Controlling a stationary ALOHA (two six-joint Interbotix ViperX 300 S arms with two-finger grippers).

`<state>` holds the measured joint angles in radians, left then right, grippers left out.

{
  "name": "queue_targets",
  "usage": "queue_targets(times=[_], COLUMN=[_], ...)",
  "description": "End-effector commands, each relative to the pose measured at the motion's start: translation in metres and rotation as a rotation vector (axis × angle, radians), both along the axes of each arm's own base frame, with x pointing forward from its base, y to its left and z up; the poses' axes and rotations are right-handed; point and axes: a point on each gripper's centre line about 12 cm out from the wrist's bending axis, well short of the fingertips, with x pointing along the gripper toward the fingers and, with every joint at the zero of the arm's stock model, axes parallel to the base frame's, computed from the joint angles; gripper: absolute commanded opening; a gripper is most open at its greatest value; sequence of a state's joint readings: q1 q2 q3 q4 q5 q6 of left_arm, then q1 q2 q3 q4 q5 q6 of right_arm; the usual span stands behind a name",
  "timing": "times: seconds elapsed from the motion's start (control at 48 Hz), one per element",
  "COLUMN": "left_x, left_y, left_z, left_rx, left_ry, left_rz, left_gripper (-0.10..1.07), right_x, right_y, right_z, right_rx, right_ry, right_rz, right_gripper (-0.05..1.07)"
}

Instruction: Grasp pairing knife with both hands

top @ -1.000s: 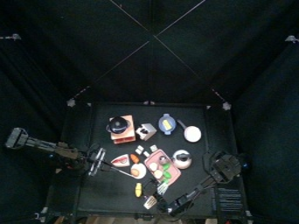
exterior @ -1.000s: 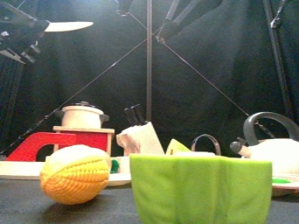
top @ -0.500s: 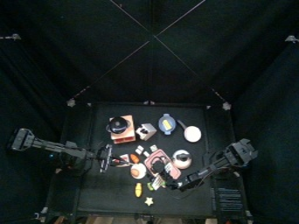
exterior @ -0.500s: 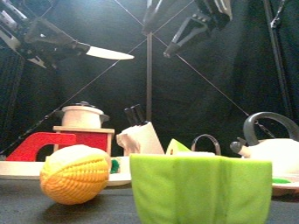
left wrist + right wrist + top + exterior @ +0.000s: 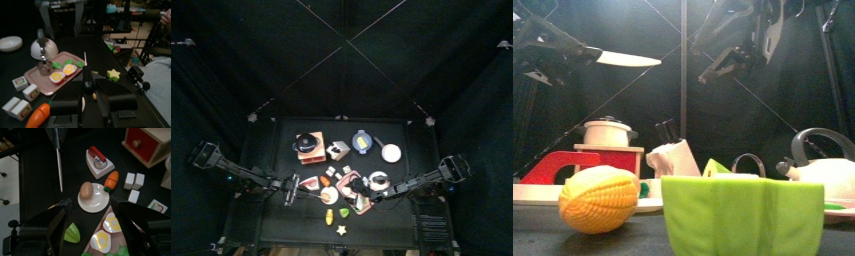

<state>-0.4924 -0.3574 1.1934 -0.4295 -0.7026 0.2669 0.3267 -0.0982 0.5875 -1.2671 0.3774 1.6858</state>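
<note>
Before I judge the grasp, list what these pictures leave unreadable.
Knife handle: left wrist view, a dark blur inside the left gripper.
Knife: top view, too small among the table's things.
Kettle: front view, cut by the right edge, base behind the green block.

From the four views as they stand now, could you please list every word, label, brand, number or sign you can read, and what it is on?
No legible text in any view.
Small boxes near the pink tray: markings on their faces, too blurred to read.
Card at the table's edge: a printed picture, no readable words.
Knife in the left gripper: no marking visible.
</note>
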Motion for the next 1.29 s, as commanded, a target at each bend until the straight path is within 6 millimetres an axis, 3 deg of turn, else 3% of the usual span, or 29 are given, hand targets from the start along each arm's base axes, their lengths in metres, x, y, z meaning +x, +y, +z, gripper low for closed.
queue_targets(times=[0.0,0.208,0.479,0.938,1.271], left_x=[0.012,0.024,0.029,0.032,0.034], left_y=[-0.019,-0.042,-0.057,-0.059,-0.057], left_z=[-0.002,-0.020,-0.024,-0.023,-0.027], left_rx=[0.004,0.067,0.080,0.078,0.085], left_ry=[-0.003,0.020,0.027,0.016,0.002], left_rz=[0.017,0.103,0.122,0.136,0.155], left_gripper=[0.55,0.55,0.55,0.55,0.55], right_x=[0.006,0.017,0.022,0.034,0.037], right_y=[0.010,0.042,0.060,0.067,0.069], right_z=[0.011,-0.002,-0.019,-0.038,-0.043], right_rx=[0.018,0.046,0.066,0.056,0.065], right_ry=[-0.029,0.007,0.050,0.087,0.097], right_rz=[0.017,0.061,0.076,0.071,0.067], right_gripper=[0.94,0.94,0.94,0.92,0.76])
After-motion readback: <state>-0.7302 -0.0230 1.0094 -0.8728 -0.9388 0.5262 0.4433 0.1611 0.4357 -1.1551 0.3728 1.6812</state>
